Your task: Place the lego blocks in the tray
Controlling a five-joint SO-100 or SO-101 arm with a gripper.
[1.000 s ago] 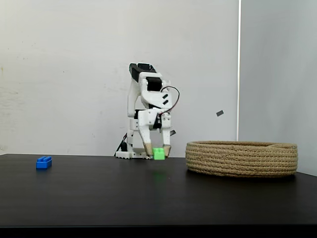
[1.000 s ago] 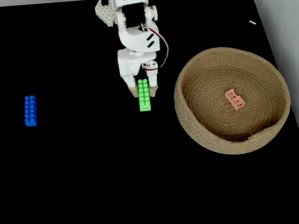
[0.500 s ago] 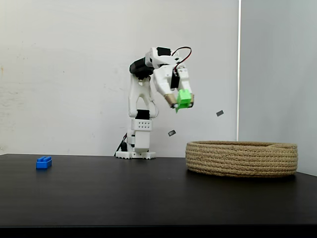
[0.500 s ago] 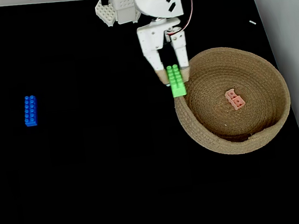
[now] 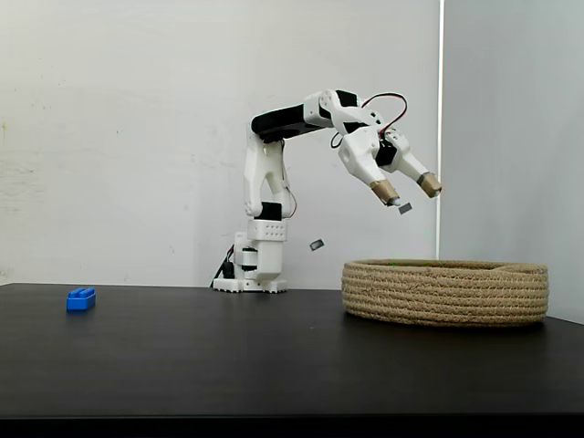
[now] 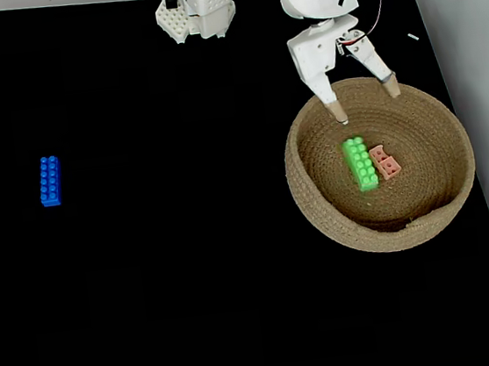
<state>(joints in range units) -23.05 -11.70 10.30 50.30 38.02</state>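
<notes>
A white two-finger gripper (image 6: 366,104) on a white jointed arm (image 5: 283,119) is seen raised above the far rim of a wide, shallow round basket of coiled tan rope (image 6: 319,219), with its tan-tipped fingers (image 5: 384,192) spread apart and nothing between them. The basket is set toward the right edge of a black table (image 6: 168,289) in the view from above. On the basket floor a bright green studded plastic brick (image 6: 359,163) is laid lengthwise, just beside a smaller pale pink brick (image 6: 385,162); whether the two touch cannot be told. The green brick lies just below the parted fingers, so a release from above is judged likely. A blue studded brick (image 6: 49,180) is left near the table's left edge, well apart from the basket, and is judged to be the last piece outstanding.
</notes>
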